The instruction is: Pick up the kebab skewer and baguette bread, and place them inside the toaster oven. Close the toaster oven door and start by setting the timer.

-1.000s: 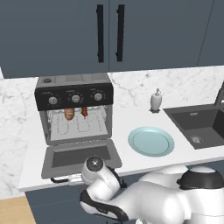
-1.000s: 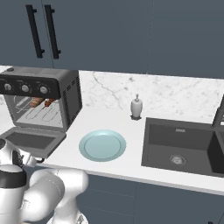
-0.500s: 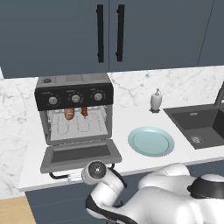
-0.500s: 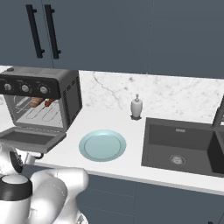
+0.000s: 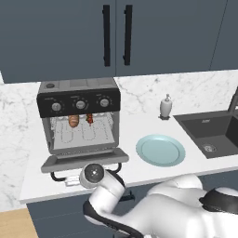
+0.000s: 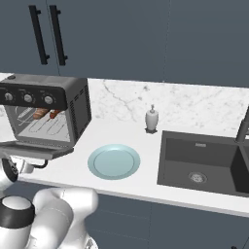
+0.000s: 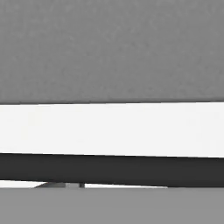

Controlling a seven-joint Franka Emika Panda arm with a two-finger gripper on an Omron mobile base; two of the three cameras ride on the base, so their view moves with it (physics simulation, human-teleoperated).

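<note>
The toaster oven [image 5: 79, 96] stands at the back left of the counter. On its wire rack lie the baguette bread [image 5: 73, 121] and, to its right, the kebab skewer [image 5: 89, 119]; from the right base view the baguette bread [image 6: 41, 114] and the kebab skewer [image 6: 54, 114] also sit inside. The toaster oven door [image 5: 83, 158] hangs partly raised, seen almost edge-on. My gripper [image 5: 69, 180] is tucked under the door's front edge at the black bar handle [image 5: 59, 176], its fingers hidden behind my wrist. In the hand view the black bar handle [image 7: 112, 169] crosses very close.
A light blue plate [image 5: 160, 149] lies right of the oven. A soap dispenser [image 5: 166, 106] stands by the wall, and the dark sink [image 5: 211, 132] is at the right. Dark cabinet doors hang above. My arm reaches over the counter's front edge [image 5: 139, 179].
The oven door has tipped up from lying flat. My wrist has stayed at about the same height near the counter's front edge, beneath the door.
</note>
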